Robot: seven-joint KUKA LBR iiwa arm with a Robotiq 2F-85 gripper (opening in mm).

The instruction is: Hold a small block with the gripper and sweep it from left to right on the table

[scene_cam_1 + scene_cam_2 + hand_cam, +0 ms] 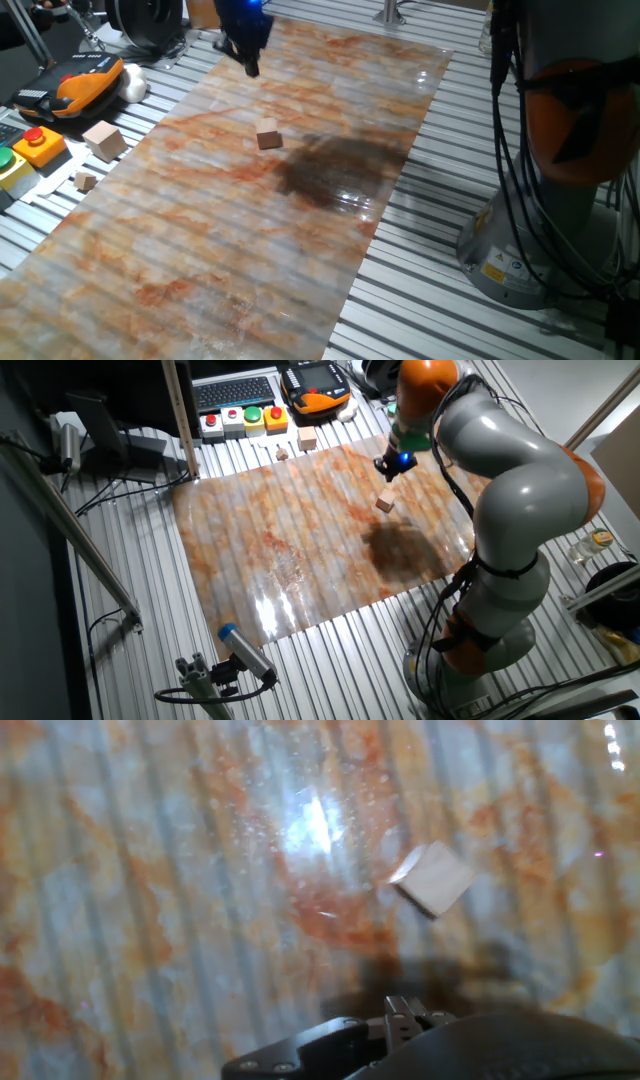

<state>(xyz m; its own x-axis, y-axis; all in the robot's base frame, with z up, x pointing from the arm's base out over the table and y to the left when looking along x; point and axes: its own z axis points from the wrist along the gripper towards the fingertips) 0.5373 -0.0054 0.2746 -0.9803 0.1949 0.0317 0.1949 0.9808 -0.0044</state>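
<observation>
No writing is legible. The arm reaches over the tabletop (330, 250), its pincer (247, 55) raised, grasping nothing; it is shut. The small block (268, 137) lies apart below the pincer.

I see light-brown small block (268, 137) on mat (200, 250) marbled orange, rust and grey; gripper (247, 50) black, blue-lit

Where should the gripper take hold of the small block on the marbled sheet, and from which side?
Judging by its pose, come straight down from above. The small block sits flat and alone on the marbled sheet, top and sides exposed. Close the fingers on two opposite side faces. In the hand view it looks rotated, so turn the gripper to match its faces.
</observation>
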